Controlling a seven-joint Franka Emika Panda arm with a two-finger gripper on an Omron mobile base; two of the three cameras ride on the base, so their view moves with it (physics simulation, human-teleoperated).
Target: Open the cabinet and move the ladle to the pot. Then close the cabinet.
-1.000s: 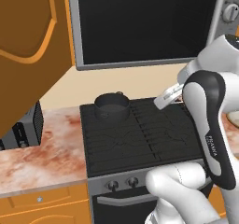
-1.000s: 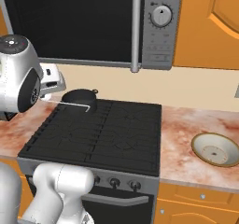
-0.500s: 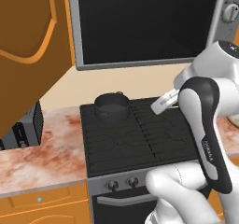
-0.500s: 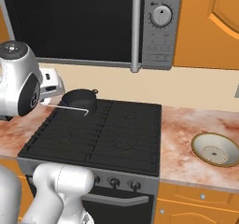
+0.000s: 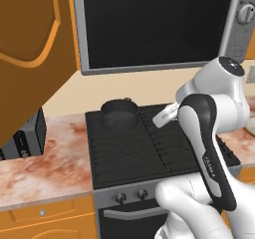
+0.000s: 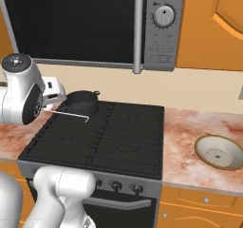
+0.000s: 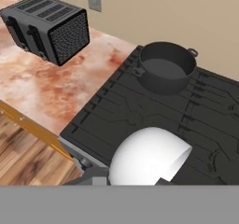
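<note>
The cabinet's orange door (image 5: 30,49) stands swung open at the upper left. On the stove's back-left burner sits the dark round pot (image 5: 119,113) (image 6: 81,102) (image 7: 165,66), with nothing inside it. My gripper (image 5: 157,119) (image 6: 49,100) hovers above the stove just right of the pot, shut on the ladle. The ladle's pale round bowl (image 7: 149,160) bulges close at the bottom of the hand view and hides my fingertips. Its thin handle (image 6: 71,114) runs out over the burners in the right base view.
A black microwave (image 5: 154,24) (image 6: 95,23) hangs above the stove (image 5: 144,148). A black slotted toaster (image 7: 46,27) (image 5: 27,133) stands on the marble counter left of the stove. A cream bowl (image 6: 219,152) rests on the counter to the right.
My hand has moved left and down with the ladle, closer to the pot. The pot and the cabinet door have stayed put.
</note>
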